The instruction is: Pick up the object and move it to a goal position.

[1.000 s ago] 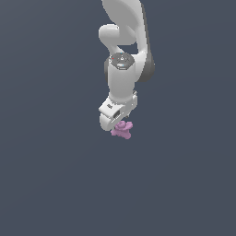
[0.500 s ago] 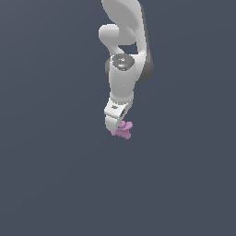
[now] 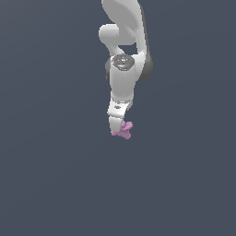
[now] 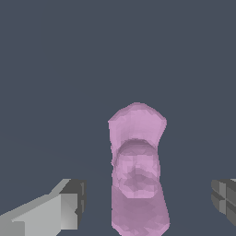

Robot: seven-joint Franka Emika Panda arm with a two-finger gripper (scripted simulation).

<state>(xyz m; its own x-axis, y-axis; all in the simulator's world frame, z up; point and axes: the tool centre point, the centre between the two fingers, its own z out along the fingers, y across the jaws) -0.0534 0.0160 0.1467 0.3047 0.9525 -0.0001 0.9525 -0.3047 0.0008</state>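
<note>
Tool [image 4: 146, 203] spread wide, gripping nothing, is above the object [image 4: 137, 170], which lies on the dark surface below its fingers [image 4: 64, 209]. Closing off-centre on those lobes could squirt it sideways.

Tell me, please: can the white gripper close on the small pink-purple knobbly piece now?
Not yet; the gripper must come down first. The pink-purple knobbly piece sits below the open fingers of the gripper, with nothing visible blocking them.

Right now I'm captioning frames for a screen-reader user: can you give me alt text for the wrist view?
A pink-purple lumpy object lies below the open gap between the two fingers of the gripper, touching neither. One grey fingertip shows on one side, the other at the opposite edge. Everything else is plain dark grey-blue background.
</note>
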